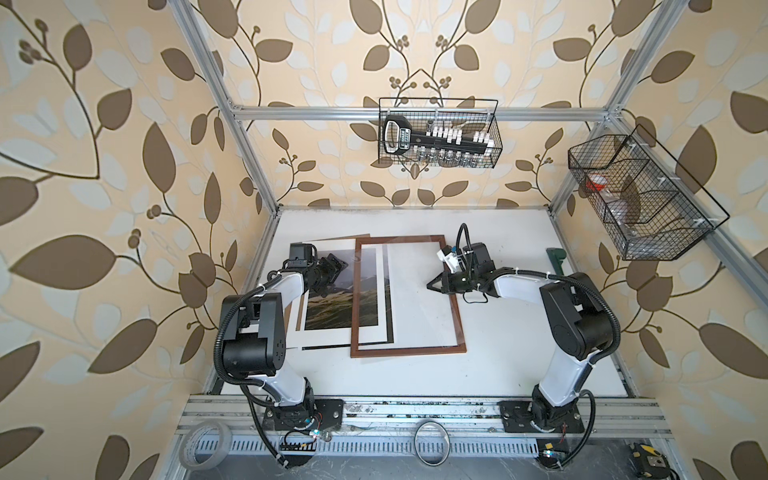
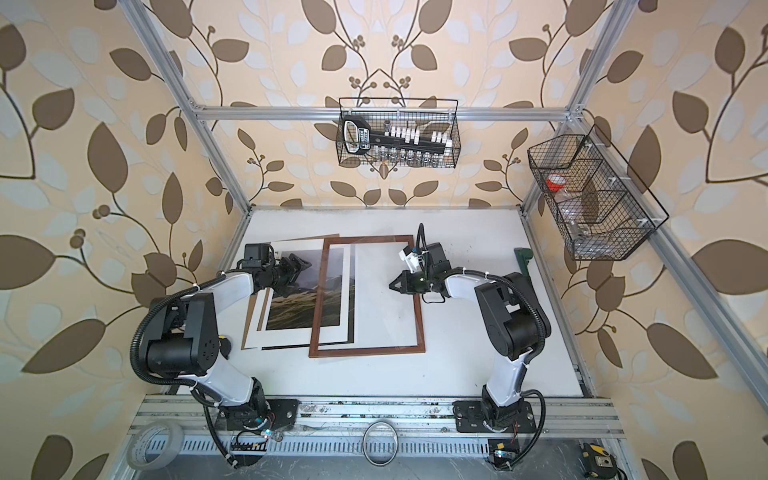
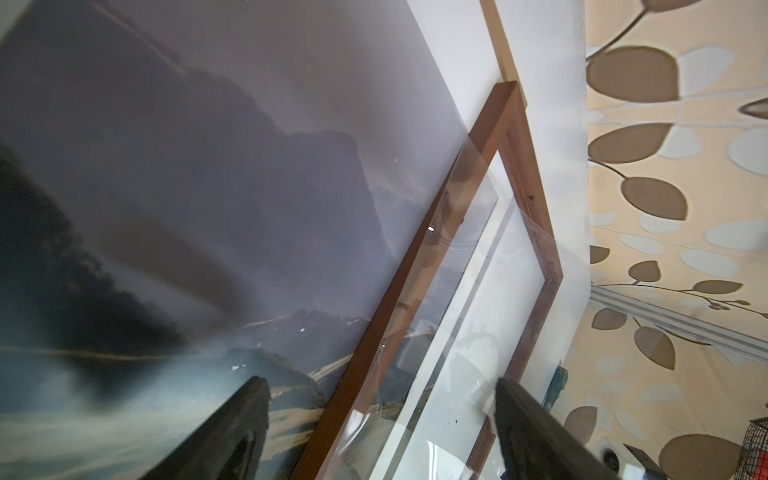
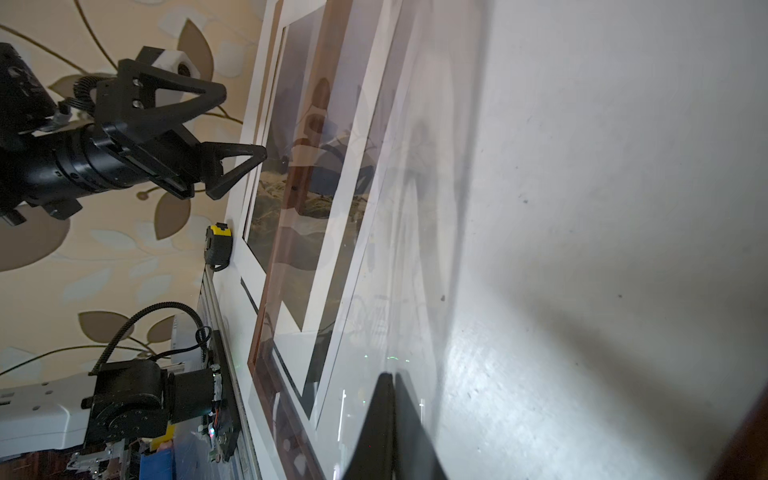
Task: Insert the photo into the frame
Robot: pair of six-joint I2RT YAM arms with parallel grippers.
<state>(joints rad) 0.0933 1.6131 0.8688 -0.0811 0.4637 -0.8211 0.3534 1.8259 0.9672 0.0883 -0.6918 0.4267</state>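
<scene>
Reddish-brown wood of the frame [image 1: 407,351] lies flat on the white table [image 1: 498,332], and its left rail rests across the photo [image 1: 332,307]. So the print is partly inside the frame's outline and partly pinned beneath it. The photo sits in a loose stack with a white mat [image 1: 300,336] and a brown backing board [image 2: 249,320]. A clear glazing sheet [image 3: 469,249] lies skewed over the frame.

The left gripper [image 1: 337,272] hangs over the photo's far, misty end with its jaws spread wide and holding nothing. Whether a fingertip touches the paper cannot be told. The right gripper [image 1: 432,286] hovers above the frame's opening, near its right rail, with its 2 jaws pinched shut on the edge of the clear glazing sheet.

The step looks like moving the clear sheet into place in the frame. The print is thin paper, so pinching an exposed edge would likely serve better than grabbing from above. Pulling while the rail still weighs on it risks creasing the print or dragging the mat along. The empty left gripper could first steady or nudge the frame aside, gently so the glazing does not slide off.
</scene>
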